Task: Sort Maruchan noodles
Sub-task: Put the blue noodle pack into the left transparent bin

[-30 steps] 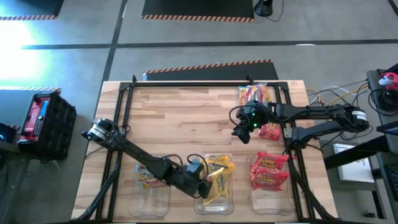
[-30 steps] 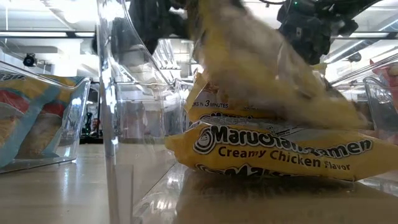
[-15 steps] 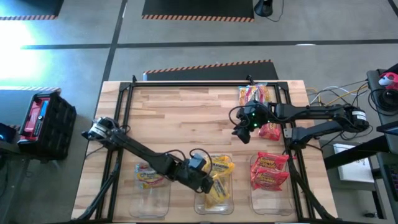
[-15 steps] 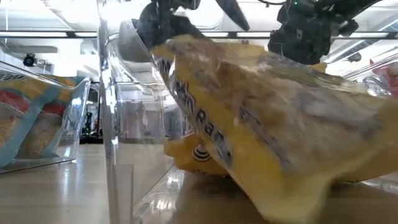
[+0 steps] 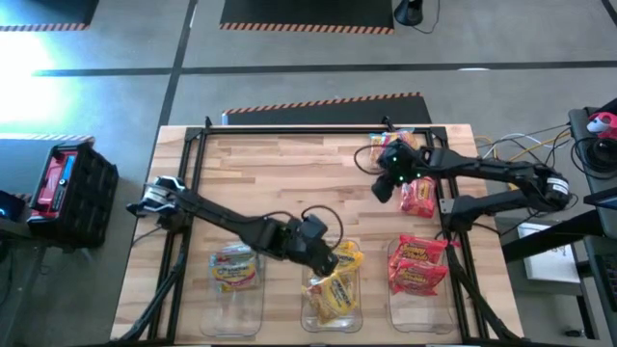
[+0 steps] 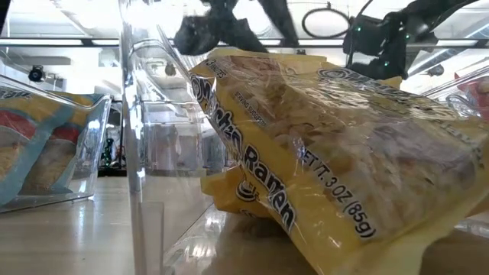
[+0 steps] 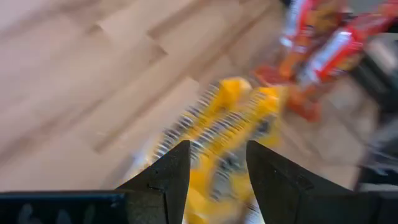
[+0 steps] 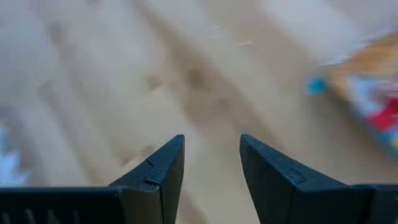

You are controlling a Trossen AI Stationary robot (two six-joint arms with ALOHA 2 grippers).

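On the wooden bench (image 5: 289, 173), a clear bin (image 5: 234, 289) left of the left tool (image 5: 326, 258) holds a pale blue multicoloured packet (image 5: 234, 271). The left tool hangs over the middle bin (image 5: 333, 310), fingers (image 7: 166, 177) apart and empty, with the yellow Creamy Chicken packets (image 5: 336, 280) lying just beneath it in that bin. Red packets (image 5: 416, 265) fill the bin (image 5: 421, 310) to its right. The right tool (image 5: 383, 188) hovers above bare wood, fingers (image 8: 163, 169) apart, holding nothing; loose packets (image 5: 413, 173) lie just beside it, toward the bench's right edge.
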